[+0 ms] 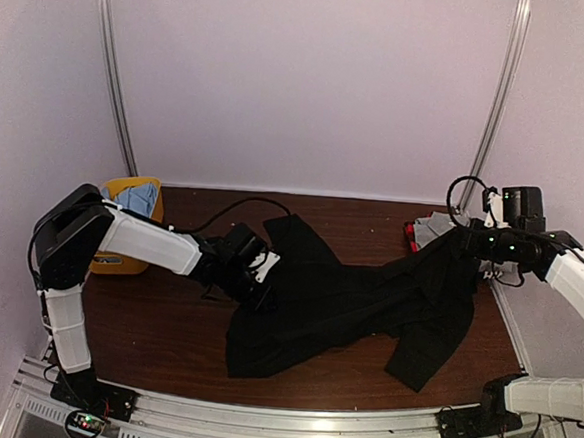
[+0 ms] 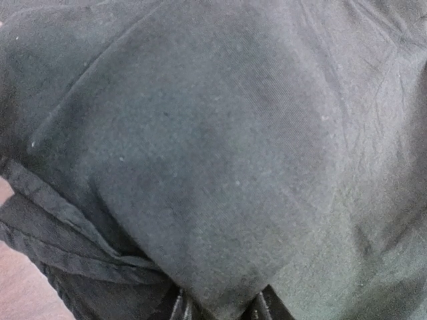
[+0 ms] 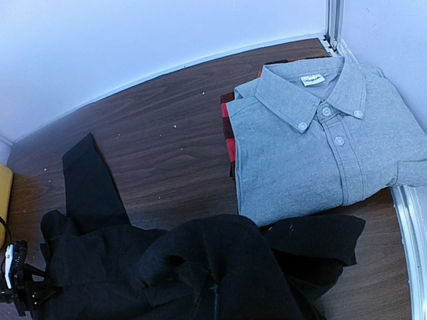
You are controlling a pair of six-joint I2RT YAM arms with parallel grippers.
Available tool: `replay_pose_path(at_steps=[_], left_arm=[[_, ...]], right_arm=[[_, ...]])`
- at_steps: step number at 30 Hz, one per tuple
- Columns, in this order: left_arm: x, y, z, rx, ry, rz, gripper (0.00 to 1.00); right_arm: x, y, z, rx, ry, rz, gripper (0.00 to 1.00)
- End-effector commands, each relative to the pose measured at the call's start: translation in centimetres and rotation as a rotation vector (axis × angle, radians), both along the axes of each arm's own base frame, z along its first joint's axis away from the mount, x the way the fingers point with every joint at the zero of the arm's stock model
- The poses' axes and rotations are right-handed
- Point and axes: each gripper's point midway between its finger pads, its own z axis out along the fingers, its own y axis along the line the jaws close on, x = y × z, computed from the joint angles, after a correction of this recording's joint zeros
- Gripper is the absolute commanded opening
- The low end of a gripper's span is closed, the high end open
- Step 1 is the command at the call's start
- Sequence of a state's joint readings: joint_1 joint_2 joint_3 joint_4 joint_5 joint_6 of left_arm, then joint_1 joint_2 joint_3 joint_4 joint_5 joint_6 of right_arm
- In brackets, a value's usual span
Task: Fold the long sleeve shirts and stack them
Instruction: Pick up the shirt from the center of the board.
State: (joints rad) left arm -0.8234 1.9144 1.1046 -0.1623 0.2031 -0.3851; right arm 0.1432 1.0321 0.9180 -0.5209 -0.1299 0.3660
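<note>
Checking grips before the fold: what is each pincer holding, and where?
Right pincer: shut on the black shirt at its raised right edge. Left pincer: the shirt's left edge lies between its fingers; grip unclear.

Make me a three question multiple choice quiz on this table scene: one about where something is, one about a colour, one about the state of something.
1. Where does the grey shirt lie?
A) near left corner
B) on a red-and-black plaid cloth at the far right corner
C) dead centre

2. What colour is the basket at the far left?
A) green
B) yellow
C) white

3. How is the black shirt?
A) folded square
B) rolled up
C) unfolded across the table, one end raised at the right gripper

Answers:
1 B, the plaid edge shows beneath it.
2 B, its yellow wall shows in the top view.
3 C, it sprawls wide and rises to the shut gripper.
</note>
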Motion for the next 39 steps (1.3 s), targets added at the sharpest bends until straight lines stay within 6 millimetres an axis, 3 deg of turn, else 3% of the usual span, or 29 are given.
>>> replay_pose_path(at_steps=[1, 10, 16, 22, 24, 30, 37, 39], left_arm=[[1.5, -1.1, 1.7, -0.051, -0.044, 0.008, 0.26], [2.3, -0.9, 4.4, -0.063, -0.093, 0.016, 0.05], [2.3, -0.9, 6.7, -0.074, -0.118, 0.000, 0.01], [2.5, -0.9, 7.6, -0.082, -0.137, -0.010, 0.12], [2.7, -0.9, 7.3, -0.077, -0.140, -0.004, 0.20], [3.7, -0.8, 5.4, -0.032, -0.148, 0.012, 0.29], [4.4, -0.5, 3.9, 0.019, -0.158, 0.023, 0.30], [4.4, -0.5, 4.0, 0.020, -0.163, 0.022, 0.26]], right_arm=[[-0.1, -0.1, 0.1, 0.001, -0.013, 0.001, 0.00], [0.0, 0.1, -0.2, 0.009, -0.008, 0.011, 0.00], [0.1, 0.0, 0.0, 0.003, -0.007, 0.010, 0.00], [0.1, 0.1, -0.1, 0.005, -0.005, 0.014, 0.00], [0.1, 0.2, 0.0, 0.006, -0.005, 0.015, 0.00], [0.0, 0.1, 0.2, 0.003, -0.009, 0.012, 0.00], [-0.1, 0.1, -0.2, 0.003, -0.003, 0.013, 0.00], [-0.1, 0.1, -0.2, 0.006, -0.002, 0.015, 0.00]])
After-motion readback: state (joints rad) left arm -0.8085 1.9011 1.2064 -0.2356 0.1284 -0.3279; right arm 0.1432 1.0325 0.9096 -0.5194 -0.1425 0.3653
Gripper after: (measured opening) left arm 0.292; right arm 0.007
